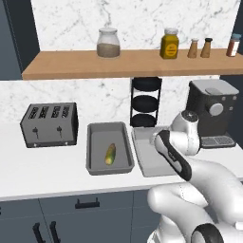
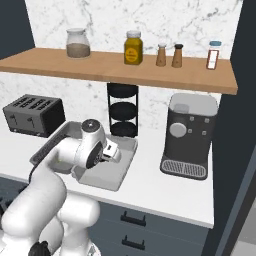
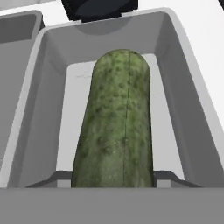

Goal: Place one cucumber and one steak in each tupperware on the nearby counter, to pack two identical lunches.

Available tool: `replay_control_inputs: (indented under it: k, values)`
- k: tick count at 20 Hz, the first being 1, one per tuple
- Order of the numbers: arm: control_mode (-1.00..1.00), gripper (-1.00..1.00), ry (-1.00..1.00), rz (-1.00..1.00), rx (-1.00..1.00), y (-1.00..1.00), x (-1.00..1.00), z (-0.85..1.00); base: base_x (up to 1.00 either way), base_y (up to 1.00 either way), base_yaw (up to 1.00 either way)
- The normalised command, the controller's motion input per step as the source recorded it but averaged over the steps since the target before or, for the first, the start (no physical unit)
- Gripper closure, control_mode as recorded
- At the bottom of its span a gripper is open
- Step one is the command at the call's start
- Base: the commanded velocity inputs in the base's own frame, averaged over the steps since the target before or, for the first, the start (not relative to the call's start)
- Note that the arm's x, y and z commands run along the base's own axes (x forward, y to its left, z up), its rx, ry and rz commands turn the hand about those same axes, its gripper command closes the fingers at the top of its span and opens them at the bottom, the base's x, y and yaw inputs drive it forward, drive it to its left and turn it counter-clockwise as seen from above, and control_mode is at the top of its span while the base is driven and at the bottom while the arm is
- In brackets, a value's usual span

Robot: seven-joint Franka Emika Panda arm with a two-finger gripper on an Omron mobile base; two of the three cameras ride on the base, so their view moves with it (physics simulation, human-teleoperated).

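Two grey tupperware stand side by side on the white counter. The left tupperware holds one yellow-green cucumber. My gripper hovers over the right tupperware, shut on a second, dark green cucumber that points along the container's length. In the right base view the gripper hangs just above that tupperware. From the left base the arm covers much of the right tupperware. The steak is out of view.
A toaster stands left of the containers and a coffee machine right of them. A black tiered rack sits behind, against the wall. A wooden shelf with jars overhangs the counter.
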Motion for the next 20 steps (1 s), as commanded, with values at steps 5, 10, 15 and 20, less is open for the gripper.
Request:
replay_control_inputs:
  k: [5,10,15,20]
  values:
    - [-1.0,1.0,0.0,-0.01,-0.09,0.0,0.86,-0.59,0.0,0.0,0.0]
    - [-1.0,-1.0,0.01,0.0,-0.03,0.0,0.38,-0.15,0.0,0.0,0.0]
    - [-1.0,-1.0,0.06,0.0,-0.01,0.0,0.26,-0.29,0.0,0.0,0.0]
    - [-1.0,-1.0,0.06,-0.01,0.0,0.01,-0.08,0.21,0.0,0.0,0.0]
